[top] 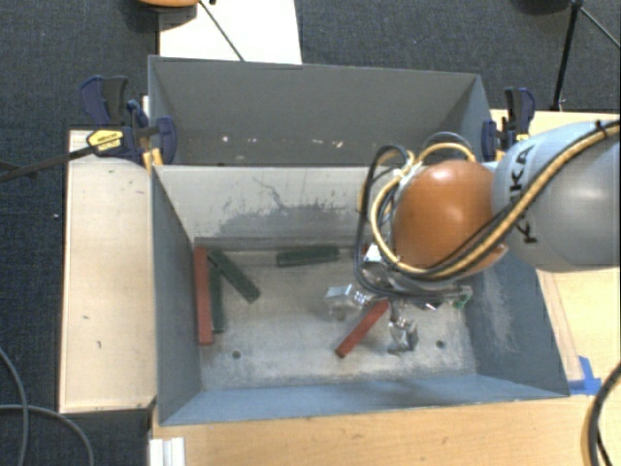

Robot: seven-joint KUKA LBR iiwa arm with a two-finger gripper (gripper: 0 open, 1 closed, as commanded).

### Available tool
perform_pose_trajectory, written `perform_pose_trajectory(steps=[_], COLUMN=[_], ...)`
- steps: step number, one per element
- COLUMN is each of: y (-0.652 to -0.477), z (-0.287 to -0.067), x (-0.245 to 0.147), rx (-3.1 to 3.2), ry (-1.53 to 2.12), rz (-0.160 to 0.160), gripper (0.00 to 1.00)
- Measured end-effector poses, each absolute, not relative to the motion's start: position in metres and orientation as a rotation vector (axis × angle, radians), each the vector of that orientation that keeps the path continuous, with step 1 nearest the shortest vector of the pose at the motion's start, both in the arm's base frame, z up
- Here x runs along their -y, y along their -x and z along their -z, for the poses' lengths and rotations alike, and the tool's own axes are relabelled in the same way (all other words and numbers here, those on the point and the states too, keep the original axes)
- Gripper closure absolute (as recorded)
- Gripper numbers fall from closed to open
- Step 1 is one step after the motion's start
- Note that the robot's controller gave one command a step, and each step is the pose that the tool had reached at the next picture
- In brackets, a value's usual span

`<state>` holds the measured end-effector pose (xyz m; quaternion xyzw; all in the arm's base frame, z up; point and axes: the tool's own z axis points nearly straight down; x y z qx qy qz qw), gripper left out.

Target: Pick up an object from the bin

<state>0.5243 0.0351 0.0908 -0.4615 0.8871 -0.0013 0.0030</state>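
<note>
The arm (572,202) is reaching in from the right, its orange cover (441,212) and looped cables (383,197) hanging over the right half of the bin (175,289); under the cover the tool (371,318) is sitting low over the floor, its fingers (340,299) standing wide apart; the short red stick (349,341) is lying slantwise between them, right of the middle and toward the front wall; whether either finger is touching it I cannot tell, since the cover is hiding the stick's upper end from where I am standing; everything else is lying well apart to the left; a long red bar (204,294) is running along the foot of the left wall, with a dark green bar (218,309) just beside it; a slanting green bar (236,277) is angling off their far ends; a fourth green bar (309,256) is lying along the foot of the back wall, near the edge of the cables
</note>
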Motion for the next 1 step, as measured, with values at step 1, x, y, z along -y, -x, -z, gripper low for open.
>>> perform_pose_trajectory(steps=[1], y=[-0.531], z=[-0.0703], x=[-0.0326], rx=[-2.656], ry=[1.674], rz=[-0.002], gripper=[1.0])
